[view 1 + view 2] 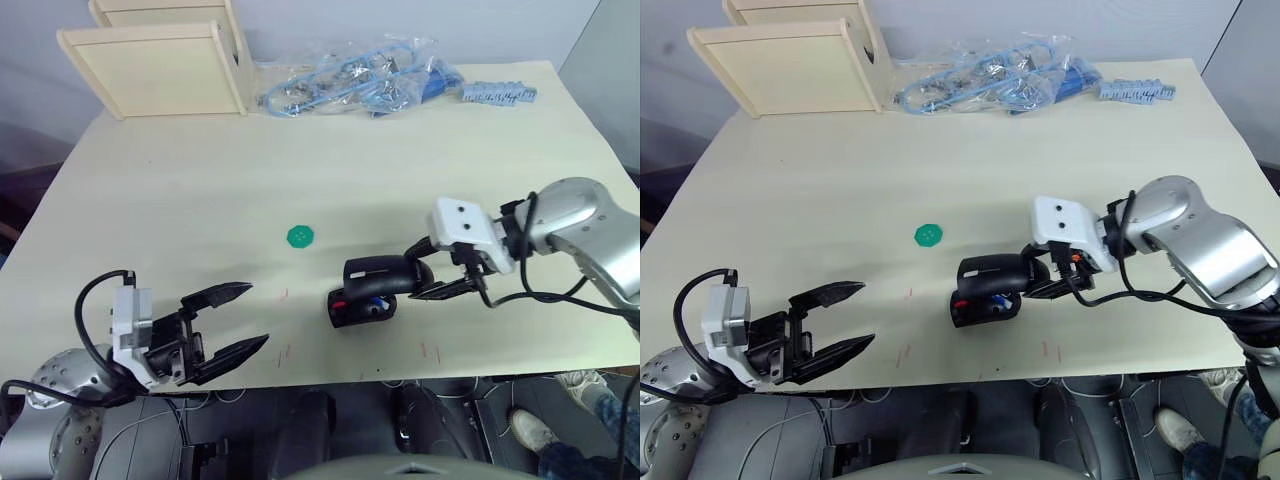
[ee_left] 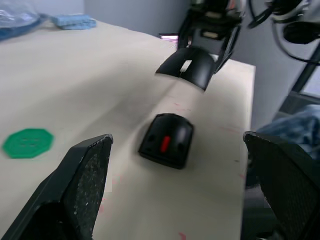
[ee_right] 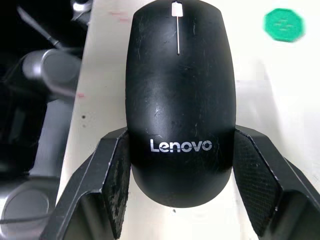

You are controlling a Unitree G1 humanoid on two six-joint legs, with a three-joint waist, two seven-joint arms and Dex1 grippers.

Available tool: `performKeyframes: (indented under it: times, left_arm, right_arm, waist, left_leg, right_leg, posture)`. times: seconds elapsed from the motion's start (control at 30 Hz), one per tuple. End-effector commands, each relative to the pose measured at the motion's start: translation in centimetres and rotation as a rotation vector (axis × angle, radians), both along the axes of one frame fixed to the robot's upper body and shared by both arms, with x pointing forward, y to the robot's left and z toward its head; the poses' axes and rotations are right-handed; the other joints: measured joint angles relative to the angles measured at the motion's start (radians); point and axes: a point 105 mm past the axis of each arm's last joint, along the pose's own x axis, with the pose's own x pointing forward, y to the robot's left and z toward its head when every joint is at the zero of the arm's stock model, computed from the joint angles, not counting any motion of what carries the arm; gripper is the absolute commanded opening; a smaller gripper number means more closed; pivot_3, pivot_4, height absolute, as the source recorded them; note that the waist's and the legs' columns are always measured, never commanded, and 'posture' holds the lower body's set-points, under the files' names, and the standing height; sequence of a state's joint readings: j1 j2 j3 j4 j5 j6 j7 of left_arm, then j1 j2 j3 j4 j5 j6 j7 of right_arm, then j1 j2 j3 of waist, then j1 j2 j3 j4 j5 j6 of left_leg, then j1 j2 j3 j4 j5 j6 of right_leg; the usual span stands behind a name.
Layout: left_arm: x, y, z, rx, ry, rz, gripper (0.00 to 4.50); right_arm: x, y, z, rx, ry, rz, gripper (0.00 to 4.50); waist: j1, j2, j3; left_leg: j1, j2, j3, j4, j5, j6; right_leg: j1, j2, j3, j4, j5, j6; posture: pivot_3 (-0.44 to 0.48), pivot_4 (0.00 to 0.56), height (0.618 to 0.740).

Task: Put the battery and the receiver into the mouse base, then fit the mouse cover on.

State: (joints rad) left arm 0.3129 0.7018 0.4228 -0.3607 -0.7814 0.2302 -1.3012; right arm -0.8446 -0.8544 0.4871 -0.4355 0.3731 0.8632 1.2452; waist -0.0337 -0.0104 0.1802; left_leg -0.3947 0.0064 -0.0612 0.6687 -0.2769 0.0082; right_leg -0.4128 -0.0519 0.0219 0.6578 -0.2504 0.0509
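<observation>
Matte black mouse cover (image 3: 179,100) is hanging just above the black, red-centred mouse base (image 1: 360,308) on the desk (image 1: 200,200), right gripper (image 1: 428,272) fingers clamping its rear. Misalignment risks jamming. Left gripper (image 1: 232,318) is idling with fingers spread apart.

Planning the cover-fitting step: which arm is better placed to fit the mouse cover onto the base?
Right. The right gripper already grips the mouse cover, held just above the mouse base. The left gripper is open, empty and off to the side.
</observation>
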Motion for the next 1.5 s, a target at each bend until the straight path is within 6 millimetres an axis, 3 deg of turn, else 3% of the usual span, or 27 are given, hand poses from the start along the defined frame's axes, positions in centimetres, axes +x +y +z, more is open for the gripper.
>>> performKeyframes:
  times: [0.03, 0.93, 1.5]
  left_arm:
    - [-0.2, 0.2, 0.4, 0.004, -0.019, -0.021, 4.5]
    - [-0.7, 0.1, -0.2, 0.002, -0.008, -0.02, 4.5]
    - [-0.9, -0.1, -0.3, -0.002, -0.006, -0.014, 4.5]
  right_arm:
    - [0.3, 0.7, 0.1, -0.031, -0.03, 0.003, 2.73]
    - [1.4, 1.6, -3.6, -0.132, -0.011, -0.033, 2.73]
    - [1.4, 1.6, -4.8, -0.158, -0.011, 0.0, 2.73]
  waist:
    - [0.0, 0.0, 0.0]
    - [0.0, 0.0, 0.0]
    - [0.0, 0.0, 0.0]
  left_leg:
    - [0.0, 0.0, 0.0, 0.0, 0.0, 0.0]
    - [0.0, -0.001, -0.001, 0.0, 0.0, 0.0]
    - [0.0, -0.001, -0.001, 0.0, 0.0, -0.001]
  right_leg:
    - [0.0, 0.0, 0.0, 0.0, 0.0, 0.0]
    - [0.0, -0.002, -0.001, 0.001, 0.0, 0.0]
    - [0.0, -0.002, -0.001, 0.001, 0.0, 0.0]
  posture:
    - [0.0, 0.15, 0.74]
    - [0.0, 0.15, 0.74]
    - [0.0, 0.15, 0.74]
